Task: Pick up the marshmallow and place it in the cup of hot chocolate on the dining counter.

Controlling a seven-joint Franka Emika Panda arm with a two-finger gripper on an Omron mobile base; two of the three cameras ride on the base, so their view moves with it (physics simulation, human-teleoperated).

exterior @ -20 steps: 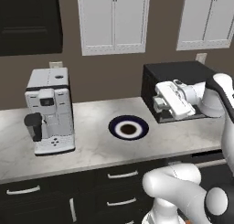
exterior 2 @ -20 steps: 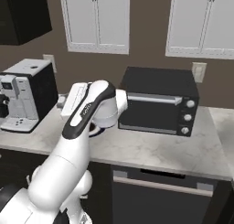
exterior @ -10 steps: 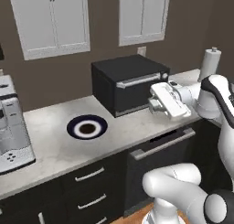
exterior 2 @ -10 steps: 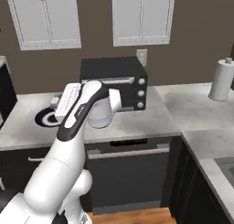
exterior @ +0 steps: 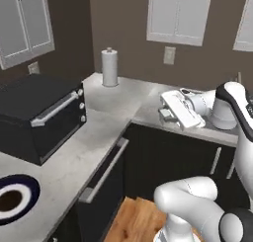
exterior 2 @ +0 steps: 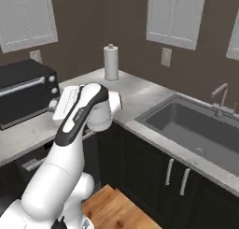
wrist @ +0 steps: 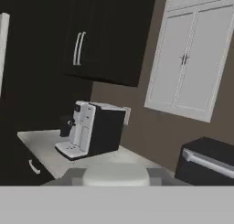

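Between the hand's closed fingers sits the marshmallow.

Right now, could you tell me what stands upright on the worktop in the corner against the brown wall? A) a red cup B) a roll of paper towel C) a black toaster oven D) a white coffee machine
B: the white paper towel roll stands upright on its holder in the worktop's corner by the wall, while the black toaster oven sits further along the counter.
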